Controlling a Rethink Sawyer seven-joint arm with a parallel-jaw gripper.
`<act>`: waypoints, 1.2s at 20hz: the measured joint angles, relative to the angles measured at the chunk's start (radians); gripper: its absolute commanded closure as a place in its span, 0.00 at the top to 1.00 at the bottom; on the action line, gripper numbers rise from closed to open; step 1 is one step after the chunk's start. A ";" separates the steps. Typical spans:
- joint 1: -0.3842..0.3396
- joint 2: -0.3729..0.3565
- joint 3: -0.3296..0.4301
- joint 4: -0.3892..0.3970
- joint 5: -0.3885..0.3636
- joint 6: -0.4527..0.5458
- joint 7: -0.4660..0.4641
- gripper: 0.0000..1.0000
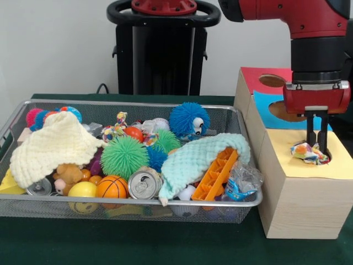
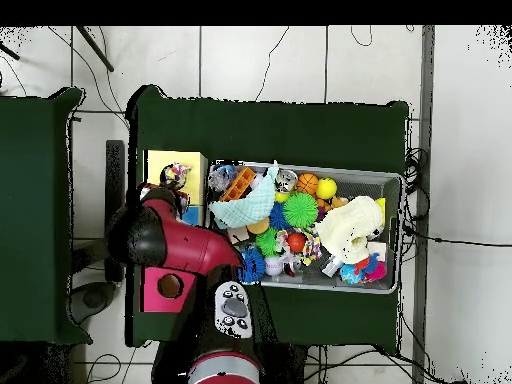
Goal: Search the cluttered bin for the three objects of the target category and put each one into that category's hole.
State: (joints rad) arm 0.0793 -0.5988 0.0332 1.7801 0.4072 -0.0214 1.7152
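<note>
At the right of the front view, the red and black arm's pincer [image 1: 317, 144] hangs at a tilt over the pale wooden box with the yellow top face [image 1: 302, 190]. Its two dark fingers [image 1: 311, 134] stand slightly parted, their tips at the round hole [image 1: 325, 159]. A crumpled, multicoloured speckled textile piece [image 1: 309, 153] lies on the hole's left rim, touching the fingertips, its long axis roughly left to right; whether the fingers grip it I cannot tell. The large silver wire-mesh basket [image 1: 66, 208] fills the left of the green table [image 1: 165, 243], with a small speckled knotted rope toy [image 1: 115, 130] upright near its far wall.
</note>
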 measured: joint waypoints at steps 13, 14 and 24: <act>0.041 0.008 -0.041 -0.004 0.037 -0.013 0.000 0.00; 0.044 0.010 -0.045 -0.005 0.037 -0.013 0.000 1.00; 0.083 0.018 -0.086 -0.015 0.072 -0.036 0.000 1.00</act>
State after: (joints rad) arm 0.1618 -0.5808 -0.0526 1.7647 0.4793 -0.0573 1.7152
